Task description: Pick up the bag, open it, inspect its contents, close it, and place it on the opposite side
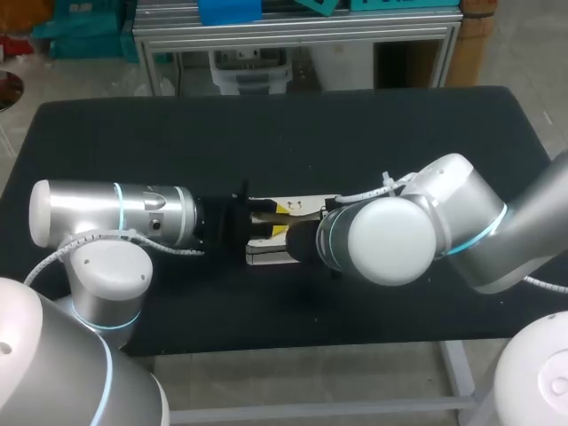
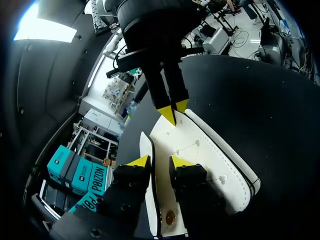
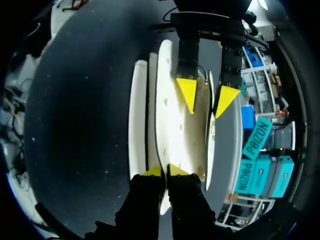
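**A:** The right gripper [image 3: 165, 171] has its tips pressed together on one edge of the bag [image 3: 172, 130]. The left gripper [image 2: 160, 161] stands spread, astride the opposite wall.

**B:** Then the left should close on that wall first. After that, draw the two apart slowly and level.

**A:** Agreed. It probably touches with one finger only, though that's hard to see. The bag lies flat between both grippers, in the middle of the table [image 1: 266, 133].

White bag [image 2: 210, 155], left hand [image 2: 159, 161] spread astride its edge, right hand [image 2: 173, 111] pinching far end
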`<state>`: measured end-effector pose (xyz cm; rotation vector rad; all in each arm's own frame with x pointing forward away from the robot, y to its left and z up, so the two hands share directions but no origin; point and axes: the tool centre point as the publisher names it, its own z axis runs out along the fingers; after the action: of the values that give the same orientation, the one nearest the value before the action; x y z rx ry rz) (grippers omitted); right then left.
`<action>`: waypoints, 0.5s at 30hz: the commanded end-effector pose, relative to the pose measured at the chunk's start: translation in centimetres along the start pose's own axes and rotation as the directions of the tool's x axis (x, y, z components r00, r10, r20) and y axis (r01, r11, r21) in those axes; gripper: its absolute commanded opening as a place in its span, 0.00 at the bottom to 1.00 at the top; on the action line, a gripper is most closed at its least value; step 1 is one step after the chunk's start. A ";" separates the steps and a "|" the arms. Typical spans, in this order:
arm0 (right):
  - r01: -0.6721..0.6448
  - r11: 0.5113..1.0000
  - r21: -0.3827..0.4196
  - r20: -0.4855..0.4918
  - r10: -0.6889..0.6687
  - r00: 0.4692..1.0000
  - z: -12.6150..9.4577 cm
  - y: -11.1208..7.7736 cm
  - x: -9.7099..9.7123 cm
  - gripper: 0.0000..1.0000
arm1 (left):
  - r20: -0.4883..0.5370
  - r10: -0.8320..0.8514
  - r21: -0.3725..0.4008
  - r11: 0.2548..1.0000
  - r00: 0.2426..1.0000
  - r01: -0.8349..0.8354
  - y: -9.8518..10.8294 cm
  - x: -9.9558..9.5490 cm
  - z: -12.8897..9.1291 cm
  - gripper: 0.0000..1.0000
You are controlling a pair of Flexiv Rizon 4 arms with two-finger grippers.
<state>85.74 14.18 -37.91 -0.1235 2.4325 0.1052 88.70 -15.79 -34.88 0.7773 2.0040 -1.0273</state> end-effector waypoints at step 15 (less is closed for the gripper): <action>0.000 1.000 -0.012 0.172 0.002 0.985 0.1 -0.3 0.4 0.00 | 0.009 0.009 -0.043 0.999 1.000 -0.008 0.6 1.6 -1.5 0.00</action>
<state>85.74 14.26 -37.89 -0.1242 2.4322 0.1068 88.66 -14.75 -35.79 0.7649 2.0108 -0.9820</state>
